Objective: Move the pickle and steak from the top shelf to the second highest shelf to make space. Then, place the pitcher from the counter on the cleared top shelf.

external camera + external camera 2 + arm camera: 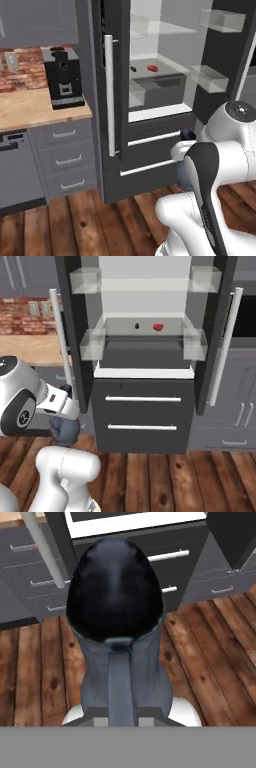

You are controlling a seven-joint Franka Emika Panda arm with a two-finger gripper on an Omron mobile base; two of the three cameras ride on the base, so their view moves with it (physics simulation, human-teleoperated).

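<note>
The dark blue-grey pitcher [115, 607] hangs low over the wooden floor in front of the open fridge, its mouth toward the hand camera. My gripper [122, 719] is shut on it at the handle side. From the right base view the pitcher [65, 432] sits under my hand [64, 415], beside the arm. The tiny olive pickle [137, 326] and the red steak [158, 327] lie side by side on the shelf below the top shelf [145, 285], which is bare. The left base view shows the pickle [133, 69], the steak [152, 67] and the counter [30, 107].
A black coffee machine [62, 77] stands on the counter by the fridge. Both fridge doors [112, 95] are swung open, with clear bins [194, 343] on them. Below are two dark freezer drawers [142, 416] and the wooden floor [210, 652].
</note>
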